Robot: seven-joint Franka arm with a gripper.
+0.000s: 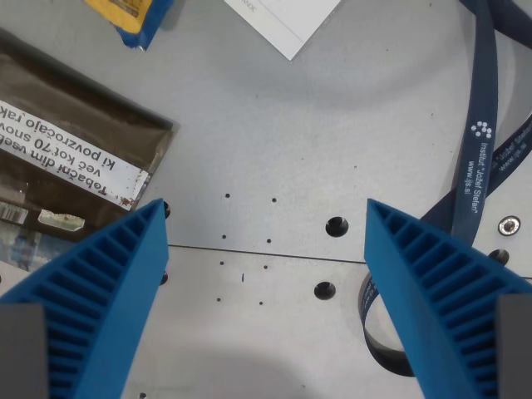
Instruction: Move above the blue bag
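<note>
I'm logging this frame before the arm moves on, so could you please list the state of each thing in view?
gripper: open, empty, over bare table.
blue bag: lying at the top edge, mostly cropped, not under the gripper.
brown pouch: lying flat, label up, on the wrist view's left.
white paper: flat, partly cropped.
dark blue lanyard: loose, looped on the wrist view's right.
table: grey, with holes.

Bare grey table [274,150] between and ahead of the spread gripper [266,216] fingers, only small holes there. Brown packet [75,158] crowds the finger on the wrist view's left; dark blue lanyard [478,141] runs beside and under the opposite finger. Far ahead: blue bag [137,21] corner on that left side, white paper [287,21] centre.
</note>
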